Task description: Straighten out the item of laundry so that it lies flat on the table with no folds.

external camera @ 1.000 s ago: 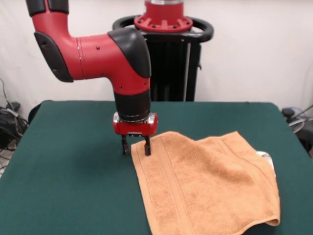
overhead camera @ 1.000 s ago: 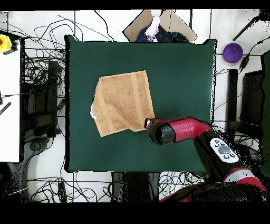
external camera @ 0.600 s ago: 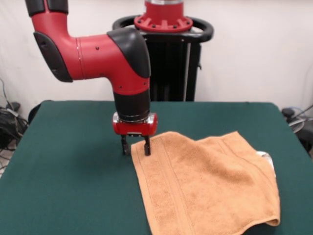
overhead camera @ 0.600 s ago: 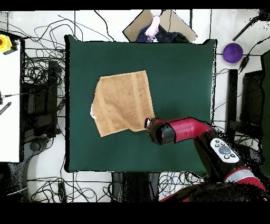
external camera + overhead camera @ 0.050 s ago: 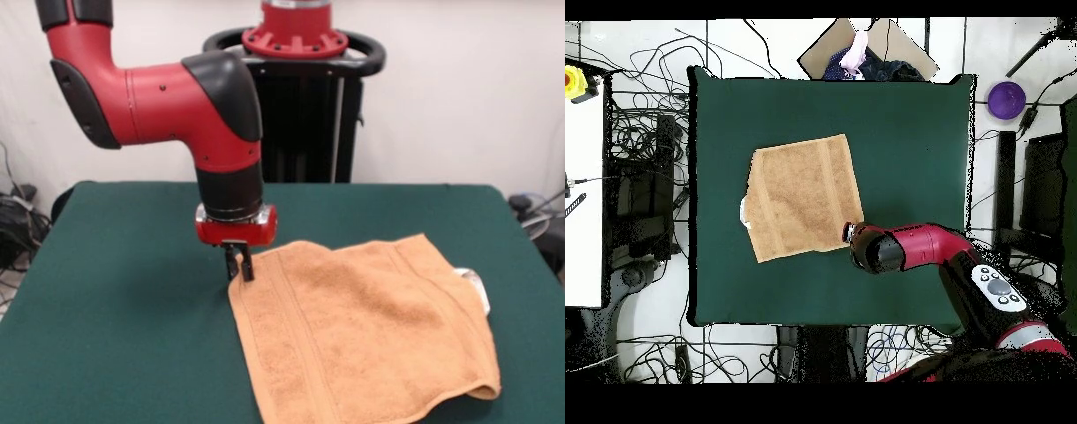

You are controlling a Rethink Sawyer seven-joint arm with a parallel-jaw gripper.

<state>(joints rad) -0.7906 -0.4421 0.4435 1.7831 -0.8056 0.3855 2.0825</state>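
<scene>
The item of laundry (image 5: 362, 336), an orange-tan towel, lies on the green table (image 5: 115, 300) at the front right. A white tag (image 5: 472, 284) shows at its right edge, and its near right corner curls up slightly. My gripper (image 5: 239, 263) is shut on the towel's far left corner, fingers close together and low over the table. In the overhead view the towel (image 5: 805, 197) sits left of the table's (image 5: 915, 140) centre, with the gripper (image 5: 850, 232) at its lower right corner.
The black pedestal (image 5: 305, 115) stands behind the table. Around the table in the overhead view are tangled cables (image 5: 650, 150), a cardboard box (image 5: 865, 50) at the top edge, a purple object (image 5: 1006, 99) and a white surface (image 5: 583, 200).
The gripper's fingers have come together on the towel's corner. It has shifted slightly left in the front view, pulling the corner along, and the towel lies flatter.
</scene>
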